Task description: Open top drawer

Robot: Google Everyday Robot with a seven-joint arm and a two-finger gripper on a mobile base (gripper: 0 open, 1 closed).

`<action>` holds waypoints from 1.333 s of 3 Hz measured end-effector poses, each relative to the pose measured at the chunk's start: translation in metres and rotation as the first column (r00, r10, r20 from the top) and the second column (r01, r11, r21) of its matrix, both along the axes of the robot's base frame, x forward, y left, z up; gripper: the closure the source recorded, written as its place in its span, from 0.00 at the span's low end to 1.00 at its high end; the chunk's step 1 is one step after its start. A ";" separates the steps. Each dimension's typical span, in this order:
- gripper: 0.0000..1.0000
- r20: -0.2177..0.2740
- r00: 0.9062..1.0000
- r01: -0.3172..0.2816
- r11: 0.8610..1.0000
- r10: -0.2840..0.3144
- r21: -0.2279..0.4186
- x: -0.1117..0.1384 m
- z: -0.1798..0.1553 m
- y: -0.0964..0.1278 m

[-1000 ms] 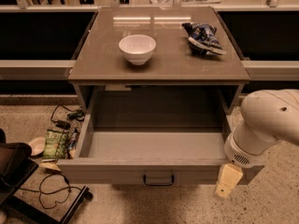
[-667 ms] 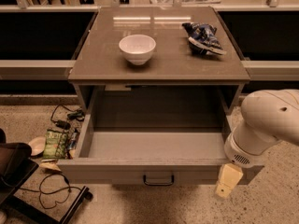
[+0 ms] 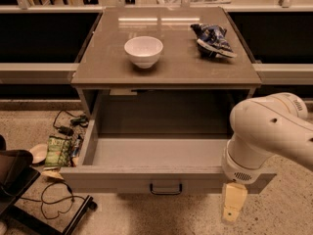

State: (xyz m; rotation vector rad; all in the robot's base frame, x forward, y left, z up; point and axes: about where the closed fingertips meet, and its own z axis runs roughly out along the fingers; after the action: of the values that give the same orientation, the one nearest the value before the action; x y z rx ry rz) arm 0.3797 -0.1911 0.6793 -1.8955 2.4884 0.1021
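The top drawer [image 3: 156,153] is standing pulled well out toward the near side, its deep grey inside lying bare. Its flat front is facing the camera, with the small black handle [image 3: 166,188] sitting at the centre. Judging by how far it is reaching out from under the worktop [image 3: 105,67], the opening is looking done or nearly so.

The hand [image 3: 233,205] is hanging low at the right end of that front, apart from the handle and gripping nothing that shows — whether it is open or closed I cannot tell. The white arm [image 3: 274,133] is bending over the drawer's near right corner, a posture that suits drawing a front toward the near side.

On the worktop a white bowl [image 3: 143,50] and a blue snack bag [image 3: 212,39] are sitting apart, above the drawer and so out of its path. On the floor to the left, a green packet [image 3: 58,151] and cables [image 3: 54,204] are lying beside the drawer's left wall.
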 end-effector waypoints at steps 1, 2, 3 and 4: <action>0.02 -0.005 1.000 0.005 1.000 -0.005 0.007 -0.001 -0.003 -0.001; 0.24 -0.033 0.999 0.033 0.999 -0.031 0.042 -0.009 -0.021 -0.005; 0.47 -0.067 0.992 0.107 0.992 -0.102 0.067 -0.040 -0.022 -0.007; 0.70 -0.067 0.992 0.107 0.992 -0.102 0.067 -0.039 -0.017 -0.007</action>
State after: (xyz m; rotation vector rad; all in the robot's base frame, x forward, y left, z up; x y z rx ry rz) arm 0.3406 -0.1980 0.6619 -1.7591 2.5826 0.2492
